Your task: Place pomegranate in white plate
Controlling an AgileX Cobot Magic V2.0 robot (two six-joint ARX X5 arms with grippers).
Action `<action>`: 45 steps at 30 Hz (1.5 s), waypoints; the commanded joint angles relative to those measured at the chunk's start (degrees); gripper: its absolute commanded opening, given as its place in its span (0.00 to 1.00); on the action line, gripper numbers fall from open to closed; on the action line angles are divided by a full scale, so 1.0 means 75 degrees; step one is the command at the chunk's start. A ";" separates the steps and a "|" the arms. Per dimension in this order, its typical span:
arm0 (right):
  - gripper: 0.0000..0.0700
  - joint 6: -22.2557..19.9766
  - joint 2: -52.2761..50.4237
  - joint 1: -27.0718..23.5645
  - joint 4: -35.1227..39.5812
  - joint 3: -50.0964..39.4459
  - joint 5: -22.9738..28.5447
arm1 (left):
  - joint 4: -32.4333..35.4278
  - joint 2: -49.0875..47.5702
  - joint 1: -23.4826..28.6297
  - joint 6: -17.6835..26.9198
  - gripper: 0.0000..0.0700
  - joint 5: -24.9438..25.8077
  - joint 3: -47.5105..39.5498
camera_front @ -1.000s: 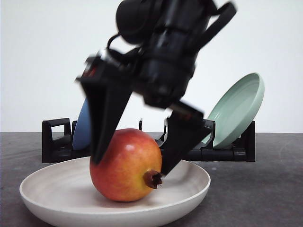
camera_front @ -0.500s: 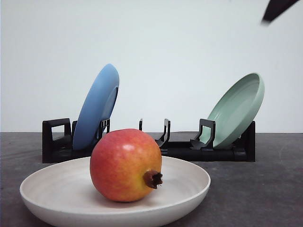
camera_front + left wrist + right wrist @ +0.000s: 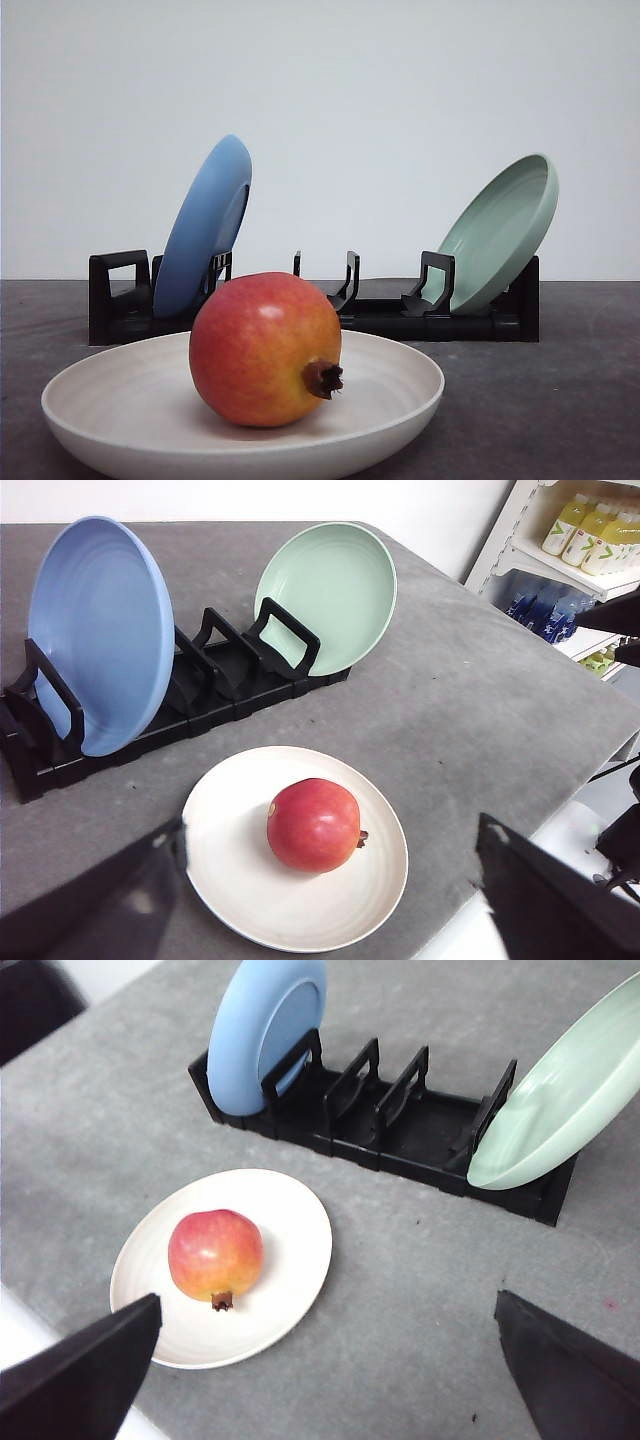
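Pomegranate (image 3: 265, 350) resting inside white plate (image 3: 400, 400), crown nub turned sideways; nothing touching it. Left gripper (image 3: 330, 900) and right gripper (image 3: 330, 1370) both spread wide with nothing held, well above the grey table (image 3: 420, 1260). Blue plate (image 3: 205, 225) and pale green plate (image 3: 500, 230) leaning in black dish rack (image 3: 380, 315) behind. Placement apparently complete. Residual risk: round, glossy fruit rolling toward the shallow rim if plate or table jolted.

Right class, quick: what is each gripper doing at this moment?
Left gripper: open, holding nothing.
Right gripper: open, holding nothing.
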 commanded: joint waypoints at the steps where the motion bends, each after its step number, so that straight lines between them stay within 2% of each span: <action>1: 0.35 0.0088 -0.0082 0.0082 0.0067 0.0029 -0.0003 | 0.0057 0.0041 -0.0087 0.0052 0.11 -0.0049 0.0044; 2: 0.05 0.0082 -0.0109 0.0082 0.0007 0.0029 -0.0003 | 0.0057 0.0041 -0.0086 0.0065 0.02 -0.0064 0.0044; 6: 0.07 0.0079 -0.0109 0.0082 -0.0235 0.0029 -0.0003 | -0.0008 0.0040 -0.0087 0.0060 0.00 -0.0102 0.0044; 20: 0.07 0.0075 -0.0110 0.0082 -0.0152 0.0032 0.0000 | 0.0120 -0.0150 0.0056 0.0063 0.00 -0.0099 -0.0093; 22: 0.07 0.0075 -0.0110 0.0082 -0.0152 0.0032 0.0000 | 0.0222 -0.0290 0.0660 0.0061 0.00 -0.0027 -0.0257; 24: 0.07 0.0075 -0.0110 0.0082 -0.0150 0.0032 0.0000 | 0.0459 -0.0438 0.1632 0.0115 0.00 0.0181 -0.0568; 26: 0.07 0.0075 -0.0110 0.0082 -0.0149 0.0032 0.0000 | 0.0910 -0.0647 0.2793 0.0680 0.00 0.0076 -0.1027; 28: 0.07 0.0075 -0.0110 0.0082 -0.0150 0.0032 -0.0002 | 0.1823 -0.0942 0.3997 0.1554 0.00 0.0104 -0.1697; 31: 0.07 0.0075 -0.0110 0.0082 -0.0152 0.0032 0.0000 | 0.3305 -0.1465 0.5814 0.2729 0.00 0.0805 -0.2962; 35: 0.07 0.0075 -0.0107 0.0082 -0.0149 0.0032 0.0002 | 0.4395 -0.1874 0.7789 0.2796 0.00 0.1463 -0.4441; 38: 0.07 0.0075 -0.0110 0.0082 -0.0149 0.0032 -0.0004 | 0.4987 -0.1877 0.8433 0.2712 0.00 0.1719 -0.5194; 41: 0.07 0.0075 -0.0110 0.0082 -0.0147 0.0032 0.0010 | 0.5378 -0.1877 0.8603 0.2716 0.00 0.1933 -0.5685; 45: 0.07 0.0075 -0.0110 0.0082 -0.0149 0.0032 -0.0001 | 0.5387 -0.1877 0.8644 0.2754 0.00 0.2152 -0.6023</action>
